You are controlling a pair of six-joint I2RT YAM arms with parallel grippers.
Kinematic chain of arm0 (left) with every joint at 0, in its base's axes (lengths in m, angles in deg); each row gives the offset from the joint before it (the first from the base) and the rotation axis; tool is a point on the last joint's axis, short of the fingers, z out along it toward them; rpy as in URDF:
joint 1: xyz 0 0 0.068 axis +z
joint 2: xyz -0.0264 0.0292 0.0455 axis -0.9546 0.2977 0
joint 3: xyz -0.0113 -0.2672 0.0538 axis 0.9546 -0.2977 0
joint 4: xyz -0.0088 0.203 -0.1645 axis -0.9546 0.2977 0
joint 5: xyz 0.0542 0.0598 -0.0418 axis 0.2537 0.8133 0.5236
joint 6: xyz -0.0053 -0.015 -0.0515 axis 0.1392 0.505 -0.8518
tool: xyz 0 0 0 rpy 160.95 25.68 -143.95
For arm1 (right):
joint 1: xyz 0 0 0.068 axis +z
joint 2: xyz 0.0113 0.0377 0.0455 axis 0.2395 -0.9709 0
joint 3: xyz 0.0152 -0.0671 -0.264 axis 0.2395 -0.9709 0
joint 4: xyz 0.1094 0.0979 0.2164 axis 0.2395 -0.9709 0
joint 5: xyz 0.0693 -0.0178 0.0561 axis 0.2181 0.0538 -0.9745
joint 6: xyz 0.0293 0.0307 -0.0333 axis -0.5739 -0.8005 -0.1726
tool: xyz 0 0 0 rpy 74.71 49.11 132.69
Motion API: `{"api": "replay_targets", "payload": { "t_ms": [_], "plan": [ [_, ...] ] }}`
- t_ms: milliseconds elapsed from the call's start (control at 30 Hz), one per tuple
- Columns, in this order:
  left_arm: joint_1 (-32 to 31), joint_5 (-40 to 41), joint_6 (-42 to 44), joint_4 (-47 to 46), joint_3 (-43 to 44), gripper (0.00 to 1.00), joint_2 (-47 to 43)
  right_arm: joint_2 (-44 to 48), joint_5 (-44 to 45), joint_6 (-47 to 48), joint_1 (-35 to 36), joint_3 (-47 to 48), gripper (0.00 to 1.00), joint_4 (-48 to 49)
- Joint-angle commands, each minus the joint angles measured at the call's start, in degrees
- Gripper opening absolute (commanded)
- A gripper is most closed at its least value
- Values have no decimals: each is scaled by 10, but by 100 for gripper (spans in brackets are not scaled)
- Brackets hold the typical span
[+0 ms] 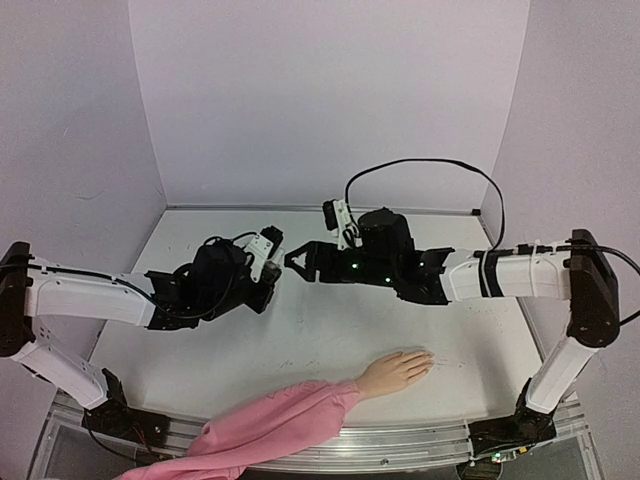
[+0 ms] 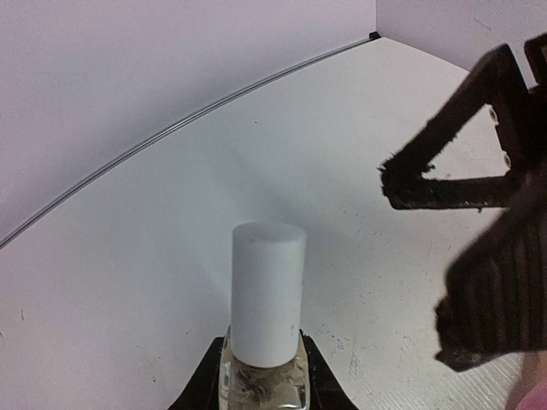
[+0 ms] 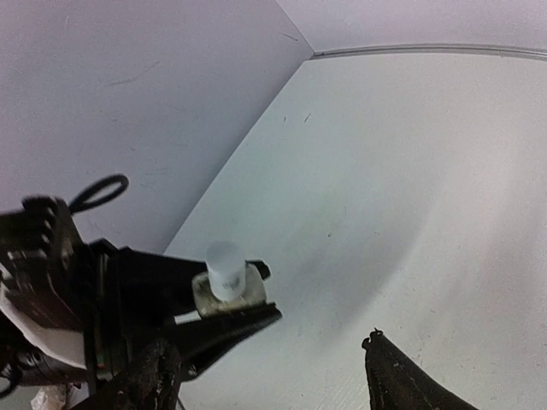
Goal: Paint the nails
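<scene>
A small glass bottle (image 2: 265, 380) with a white cylindrical cap (image 2: 267, 290) stands upright between my left gripper's (image 2: 263, 369) jaws, which are shut on its glass body. In the right wrist view the same bottle (image 3: 226, 273) shows just left of my right gripper (image 3: 267, 344), whose jaws stand open and hold nothing. In the top view the left gripper (image 1: 270, 285) and the right gripper (image 1: 292, 259) meet tip to tip above the table's middle. The peach mannequin hand (image 1: 395, 372) lies palm down near the front edge. Its nails at the fingertips (image 1: 426, 358) are too small to make out.
A pink fabric sleeve (image 1: 270, 425) runs from the hand to the front left corner. White walls (image 1: 330, 100) enclose the white table (image 1: 460, 330) at the back and both sides. A black cable (image 1: 420, 165) loops above the right arm.
</scene>
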State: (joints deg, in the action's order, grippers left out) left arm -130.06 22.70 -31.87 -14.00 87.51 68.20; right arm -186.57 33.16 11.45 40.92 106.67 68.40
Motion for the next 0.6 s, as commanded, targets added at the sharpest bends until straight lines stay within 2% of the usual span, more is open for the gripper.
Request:
{"api": "replay_targets", "payload": {
  "t_ms": [0, 200, 367, 567],
  "plan": [
    [-9, -16, -21, -24, 32, 0, 8, -20, -13, -21, -1, 46, 70, 60],
    [-17, -28, -18, -23, 36, 0, 18, -48, -32, -28, -1, 70, 58, 69],
    [-19, -42, -22, -23, 41, 0, 20, -60, -47, -30, 0, 71, 40, 77],
    [-19, -75, -28, -23, 46, 0, 11, -65, -63, -29, -1, 66, 24, 83]
  ]
}}
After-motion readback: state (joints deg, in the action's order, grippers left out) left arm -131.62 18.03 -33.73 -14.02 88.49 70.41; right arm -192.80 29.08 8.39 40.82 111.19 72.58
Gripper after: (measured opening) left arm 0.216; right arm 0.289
